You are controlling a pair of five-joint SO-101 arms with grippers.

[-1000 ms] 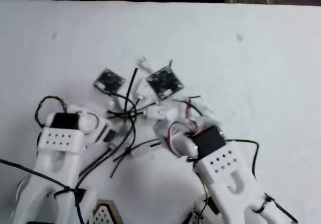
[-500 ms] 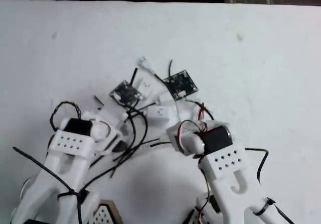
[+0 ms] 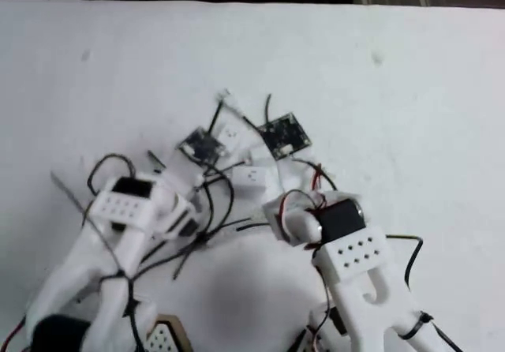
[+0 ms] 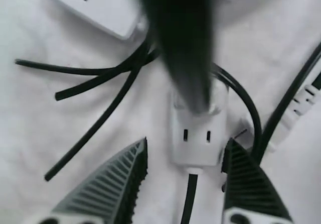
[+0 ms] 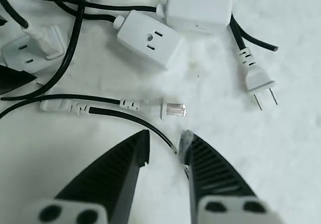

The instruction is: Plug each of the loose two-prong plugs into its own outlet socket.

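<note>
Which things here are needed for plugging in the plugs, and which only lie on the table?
For the job: loose two-prong plug; second plug; outlet socket; second outlet socket.
Seemingly just lying about: black cable end.

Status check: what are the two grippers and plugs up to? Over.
Left gripper open, straddling white outlet socket. Right gripper open, holding nothing, two-prong plug loose nearby. Black cables tangled around sockets.
</note>
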